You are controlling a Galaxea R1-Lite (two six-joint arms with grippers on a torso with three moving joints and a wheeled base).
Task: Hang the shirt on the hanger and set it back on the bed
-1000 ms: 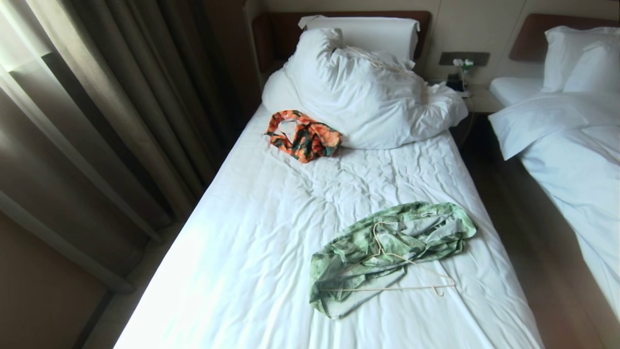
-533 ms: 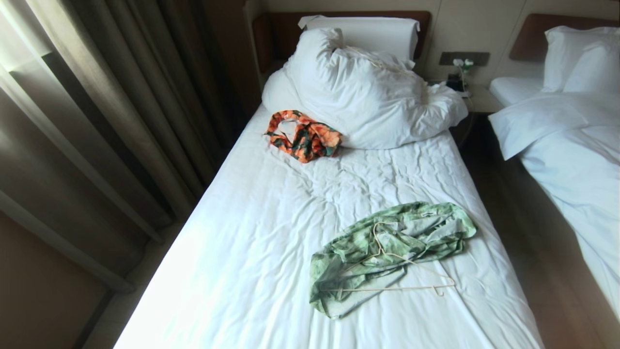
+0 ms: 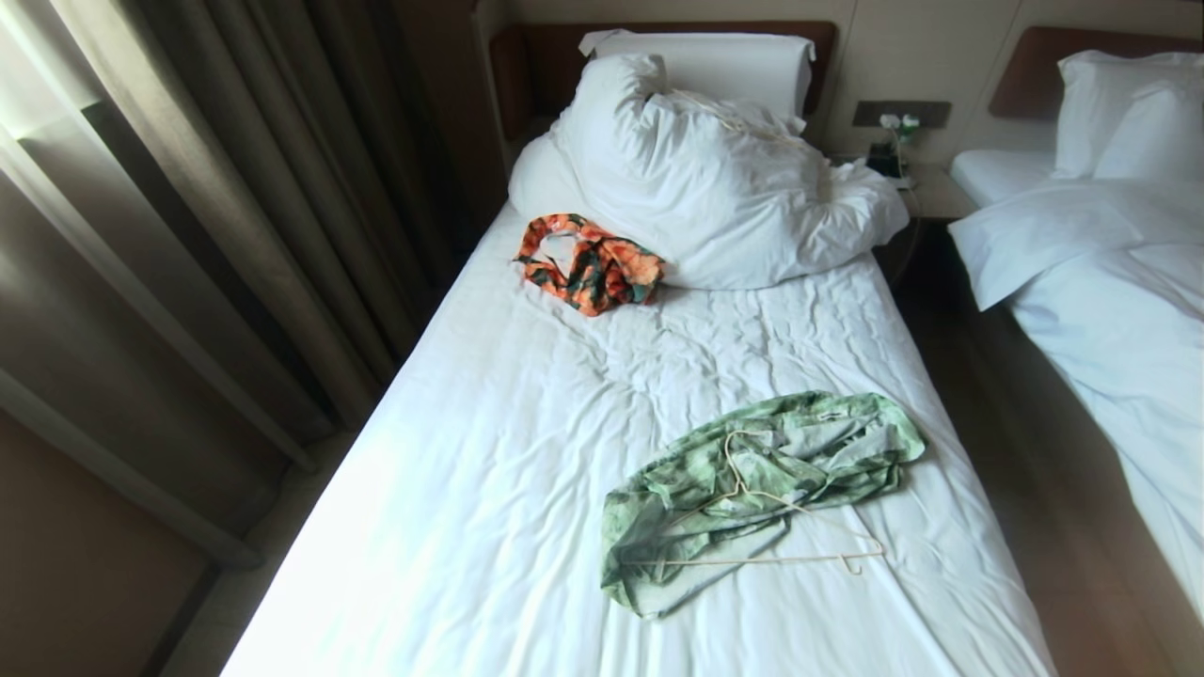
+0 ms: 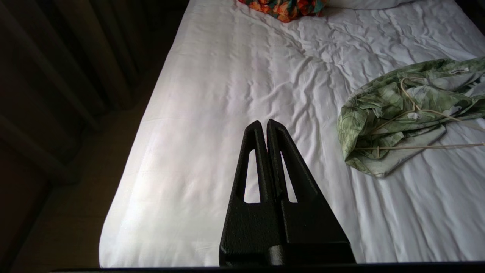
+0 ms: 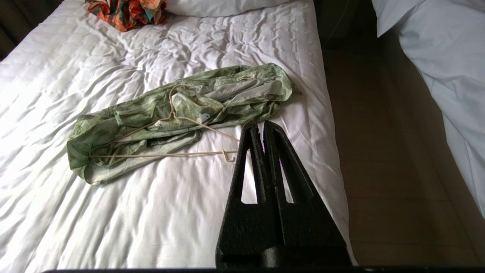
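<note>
Green leafy shirt (image 3: 762, 489) lies crumpled lower right of centre on the white-sheeted bed (image 3: 527, 451), long axis slanting, thin cream hanger (image 3: 771, 527) on top. Right tool (image 5: 260, 127), pressed together, is nearer; left tool (image 4: 264, 127) likewise closed.

- Orange, dark green and black patterned garment (image 3: 590, 262), crumpled.
- Brown curtains (image 3: 188, 235), at left.
- Second white bed (image 3: 1110, 282), at right.
- Nightstand (image 3: 926, 193) between headboards, bearing possibly a telephone.
- Wooden floor (image 3: 1035, 489).
</note>
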